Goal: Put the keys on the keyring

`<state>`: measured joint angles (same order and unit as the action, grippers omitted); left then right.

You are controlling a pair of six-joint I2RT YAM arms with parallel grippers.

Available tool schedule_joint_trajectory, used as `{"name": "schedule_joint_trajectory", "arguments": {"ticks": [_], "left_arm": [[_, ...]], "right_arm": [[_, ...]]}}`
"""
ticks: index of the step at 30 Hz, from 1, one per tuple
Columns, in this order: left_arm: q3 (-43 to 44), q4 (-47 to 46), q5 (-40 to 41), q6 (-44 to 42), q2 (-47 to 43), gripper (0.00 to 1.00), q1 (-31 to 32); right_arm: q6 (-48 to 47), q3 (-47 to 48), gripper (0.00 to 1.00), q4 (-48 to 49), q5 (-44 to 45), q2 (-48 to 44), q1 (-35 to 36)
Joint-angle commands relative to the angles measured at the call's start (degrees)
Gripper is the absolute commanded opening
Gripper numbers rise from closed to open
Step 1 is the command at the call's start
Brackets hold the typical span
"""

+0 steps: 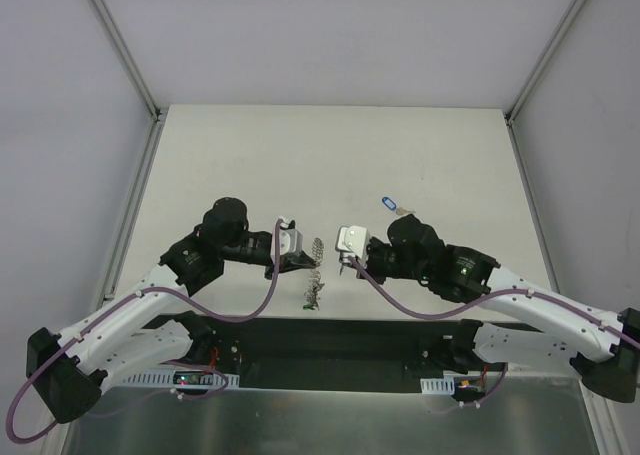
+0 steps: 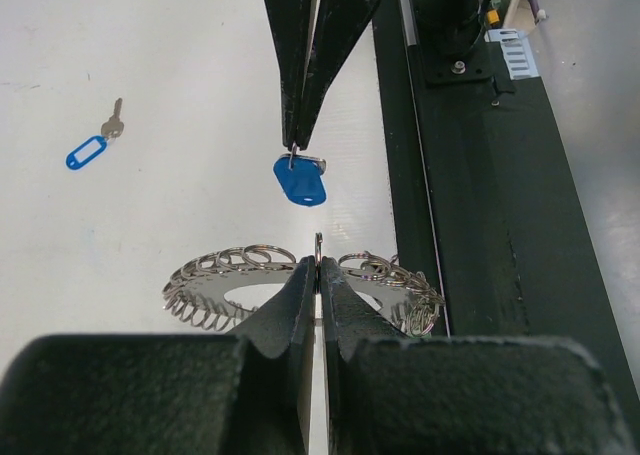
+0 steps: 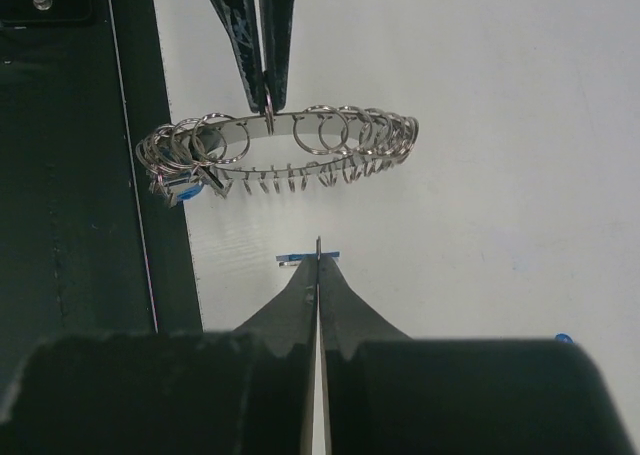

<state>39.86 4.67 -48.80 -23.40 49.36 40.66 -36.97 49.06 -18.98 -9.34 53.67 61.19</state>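
Observation:
My left gripper (image 2: pixel 318 265) is shut on one small loop of the keyring (image 2: pixel 215 280), a silvery ring of many coiled loops held above the table. The keyring also shows in the right wrist view (image 3: pixel 285 145) and in the top view (image 1: pixel 316 255), with keys hanging below it (image 1: pixel 314 295), one blue-tagged (image 3: pixel 185 187). My right gripper (image 3: pixel 318 263) is shut on the small ring of a blue-tagged key (image 2: pixel 300 180), which hangs from its fingertips (image 2: pixel 296 135) just apart from the keyring. In the top view the right gripper (image 1: pixel 345 265) faces the left gripper (image 1: pixel 300 261).
Another key with a blue tag (image 2: pixel 87 152) lies loose on the white table, further back (image 1: pixel 390 206). The dark base plate (image 2: pixel 470 195) runs along the near table edge under the grippers. White walls enclose the table's sides and back.

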Motion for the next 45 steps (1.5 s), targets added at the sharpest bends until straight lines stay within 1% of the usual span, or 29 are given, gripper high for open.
{"name": "schedule_joint_trajectory", "arguments": {"ticks": [1, 10, 21, 31, 45], "left_arm": [[0.75, -2.03, 1.33, -0.42, 0.38, 0.00, 1.17], [0.57, -2.12, 3.18, -0.24, 3.80, 0.00, 3.01], [0.05, -2.12, 5.64, -1.48, 5.92, 0.00, 3.81], [0.05, -2.64, 5.20, -1.04, 6.62, 0.00, 4.42], [-0.48, -3.70, 5.11, -0.95, 5.75, 0.00, 5.13]], "right_arm": [[-2.67, 1.75, 0.01, 3.33, 0.29, 0.47, 1.30], [-1.44, -4.93, 0.01, 12.30, 2.31, -0.59, 4.38], [-1.53, -5.20, 0.01, 13.09, 3.02, 1.97, 4.46], [-1.96, -5.64, 0.01, 13.62, 1.00, 2.23, 4.64], [-2.75, -4.59, 0.01, 11.43, -0.67, 2.76, 5.17]]}}
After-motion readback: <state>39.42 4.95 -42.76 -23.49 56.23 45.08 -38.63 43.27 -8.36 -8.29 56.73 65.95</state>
